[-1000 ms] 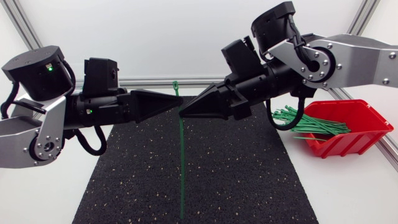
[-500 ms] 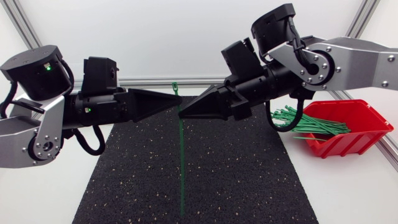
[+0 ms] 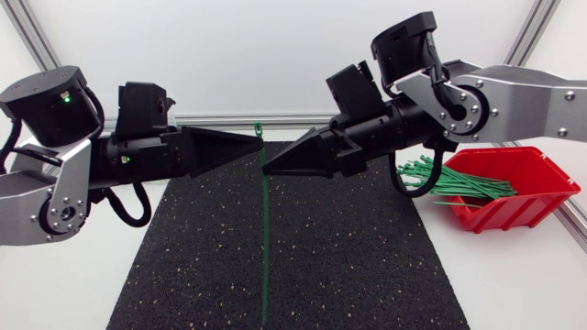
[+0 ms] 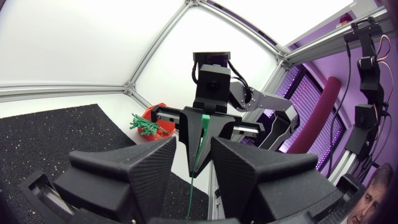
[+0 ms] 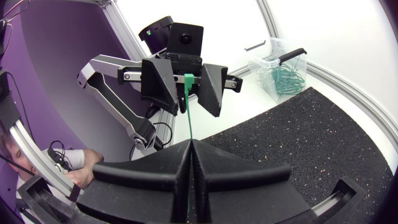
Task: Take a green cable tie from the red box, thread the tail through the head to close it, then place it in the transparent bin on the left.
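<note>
A green cable tie (image 3: 265, 247) hangs upright over the black mat (image 3: 358, 266), its head (image 3: 259, 126) uppermost. My right gripper (image 3: 267, 169) is shut on the strap a little below the head; in the right wrist view its fingers (image 5: 205, 163) are pressed together on the strap (image 5: 188, 118). My left gripper (image 3: 260, 142) points at the tie from the other side and is open. The strap (image 4: 198, 146) passes through the gap between its fingers (image 4: 149, 163) without being clamped. The red box (image 3: 527, 200) with several green ties (image 3: 454, 183) is at the right.
The transparent bin (image 5: 283, 68) with looped green ties inside stands beyond the mat's edge, to the right of my left gripper in the right wrist view. An aluminium frame rail (image 3: 229, 119) runs along the table's back.
My left gripper has opened and let go of the tie, drawing back a little to the left. The tie's lower end has swung slightly left. My right gripper keeps its hold.
</note>
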Robot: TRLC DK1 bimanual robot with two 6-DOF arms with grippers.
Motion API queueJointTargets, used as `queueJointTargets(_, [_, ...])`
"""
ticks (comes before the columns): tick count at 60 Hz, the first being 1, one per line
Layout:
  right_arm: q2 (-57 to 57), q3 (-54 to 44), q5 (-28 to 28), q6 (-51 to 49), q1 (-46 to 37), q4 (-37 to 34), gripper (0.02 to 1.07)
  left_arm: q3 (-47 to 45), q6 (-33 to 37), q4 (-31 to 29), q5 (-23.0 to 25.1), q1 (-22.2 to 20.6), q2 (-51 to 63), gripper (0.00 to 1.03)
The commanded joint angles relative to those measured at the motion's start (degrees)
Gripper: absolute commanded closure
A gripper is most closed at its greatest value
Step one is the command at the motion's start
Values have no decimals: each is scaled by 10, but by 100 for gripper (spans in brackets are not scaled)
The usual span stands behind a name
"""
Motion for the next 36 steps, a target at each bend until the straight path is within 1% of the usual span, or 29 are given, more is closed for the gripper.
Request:
queueJointTargets(1, [-4, -15, -2, 21, -3, 10, 101, 1, -15, 15, 2, 2, -2, 61])
queueJointTargets(4, [-4, -14, -2, 25, -4, 11, 101, 0, -15, 19, 0, 2, -2, 62])
queueJointTargets(7, [-5, -15, -2, 29, -5, 15, 101, 0, -16, 19, -3, 1, -1, 67])
queueJointTargets(12, [-6, -15, -2, 33, -7, 17, 101, 0, -16, 20, -3, 0, -1, 71])
queueJointTargets(17, [-6, -16, -2, 34, -12, 18, 101, 0, -16, 22, -3, -2, -2, 79])
queueJointTargets(23, [-6, -15, -2, 35, -16, 18, 101, -3, -16, 25, -3, -4, -2, 81])
queueJointTargets(26, [-5, -15, -2, 34, -15, 18, 101, -3, -16, 25, -3, -6, -2, 83])
queueJointTargets(36, [-5, -16, -2, 34, -11, 19, 101, -1, -16, 25, -3, -14, -1, 83])
